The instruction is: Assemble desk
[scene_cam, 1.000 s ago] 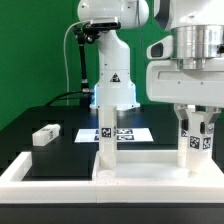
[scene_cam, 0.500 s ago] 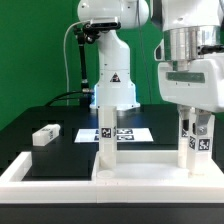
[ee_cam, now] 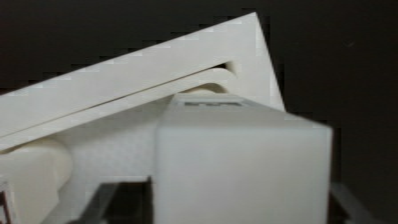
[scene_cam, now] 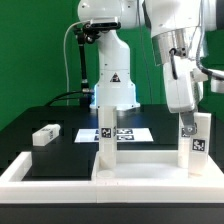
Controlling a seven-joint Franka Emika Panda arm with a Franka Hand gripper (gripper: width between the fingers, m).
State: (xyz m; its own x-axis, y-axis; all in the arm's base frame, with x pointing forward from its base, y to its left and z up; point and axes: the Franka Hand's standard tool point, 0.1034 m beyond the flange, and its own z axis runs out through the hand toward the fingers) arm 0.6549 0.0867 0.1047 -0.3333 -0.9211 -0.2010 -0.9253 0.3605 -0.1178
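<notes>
Looking at the exterior view's right side, the claw (scene_cam: 192,128) hangs tilted, partly closed and clamped on the top of the right leg (scene_cam: 199,150). That leg stands upright on the slab (scene_cam: 145,172), which fills the lower right of the frame. A second leg (scene_cam: 104,138) stands at the slab's left end. A third leg (scene_cam: 44,135) lies loose on the table (scene_cam: 70,150), left of centre.

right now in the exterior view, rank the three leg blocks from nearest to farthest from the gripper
1. right leg: upright at the exterior view's right, its top between the fingers of the gripper.
2. middle leg: upright near the centre.
3. loose leg block: lying on the table at the far left.
</notes>
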